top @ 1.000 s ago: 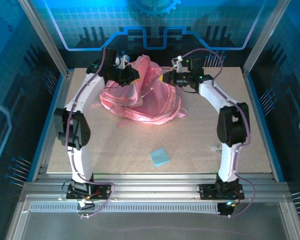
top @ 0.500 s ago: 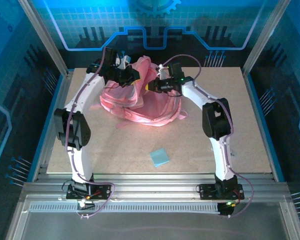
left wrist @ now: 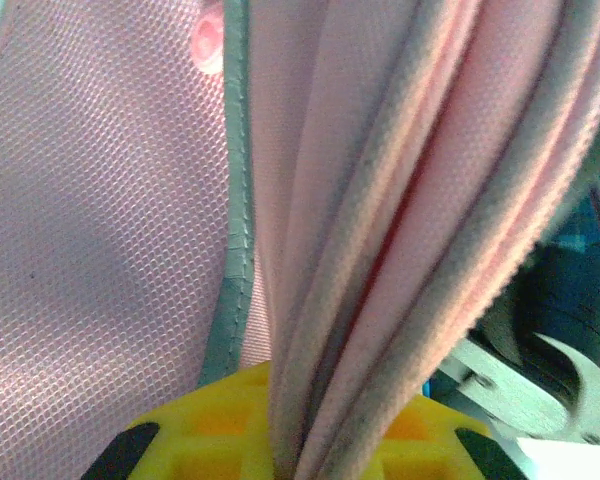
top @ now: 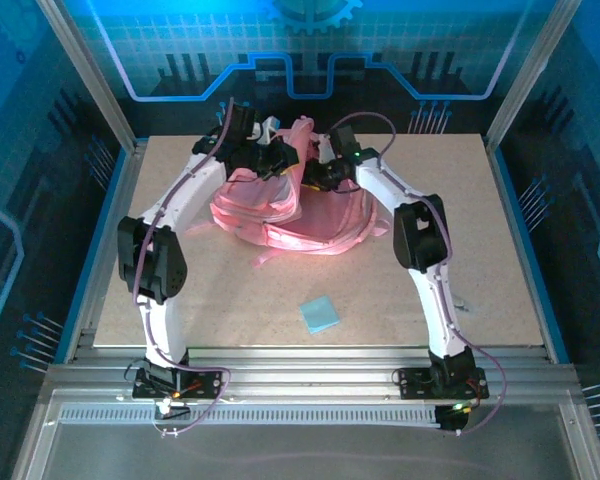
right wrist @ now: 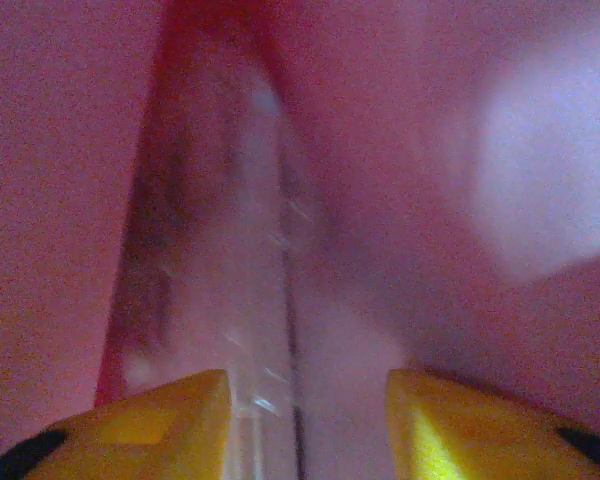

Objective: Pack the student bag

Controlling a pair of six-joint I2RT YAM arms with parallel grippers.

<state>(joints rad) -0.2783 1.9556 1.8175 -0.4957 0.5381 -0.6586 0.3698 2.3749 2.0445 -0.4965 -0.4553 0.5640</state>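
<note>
The student bag (top: pixel 310 215), a big pink backpack, lies at the back middle of the table. My left gripper (top: pixel 285 158) is shut on a bunched, piped edge of the bag (left wrist: pixel 380 200) and holds it up; its yellow fingers (left wrist: pixel 210 425) press the folds together. My right gripper (top: pixel 310 178) reaches into the bag's mouth from the right. In the right wrist view its yellow fingers (right wrist: pixel 160 420) stand apart around my right gripper (right wrist: pixel 305 430), deep in dim pink lining (right wrist: pixel 40 200). A clear, glossy flat thing (right wrist: pixel 260 330) lies between them, loose as far as I can see.
A small light-blue pad (top: pixel 319 314) lies on the table's near middle. Pink straps (top: pixel 365 228) trail off the bag's right side. Metal frame posts (top: pixel 90 80) and blue panels wall in the table. The right arm's body (left wrist: pixel 540 370) sits close beside the left gripper.
My right gripper has moved left into the bag and opened. My left gripper has shifted right with the bag's edge, and the bag has slid a little right.
</note>
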